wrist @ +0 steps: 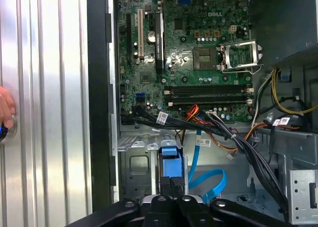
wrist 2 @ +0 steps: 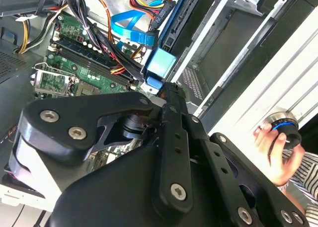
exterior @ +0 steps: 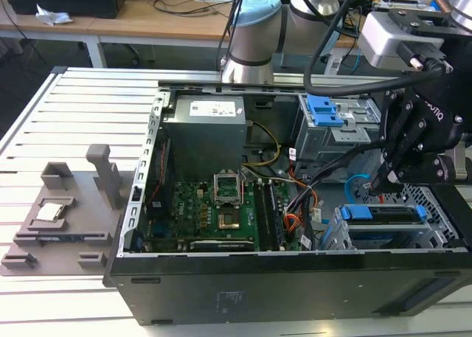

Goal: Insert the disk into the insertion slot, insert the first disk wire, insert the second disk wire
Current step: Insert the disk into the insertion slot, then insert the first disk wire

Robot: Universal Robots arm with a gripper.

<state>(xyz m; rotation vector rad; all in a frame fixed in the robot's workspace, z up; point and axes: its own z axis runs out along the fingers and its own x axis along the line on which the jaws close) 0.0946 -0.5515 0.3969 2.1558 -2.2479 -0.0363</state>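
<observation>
In the exterior view, I see the gripper hanging at the exterior view's right, just above the disk. The disk lies in the slot at the case's near corner. In the second wrist view, the jaws look pressed together, and a hand grips a knob. In the first wrist view, a blue cable loops before the motherboard.

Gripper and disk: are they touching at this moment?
Cannot tell. In both wrist views the gripper overlaps the blue-framed end of the disk, so neither contact nor a gap shows plainly. In the exterior view the gripper hangs above the disk, but the depth is unclear.
</observation>
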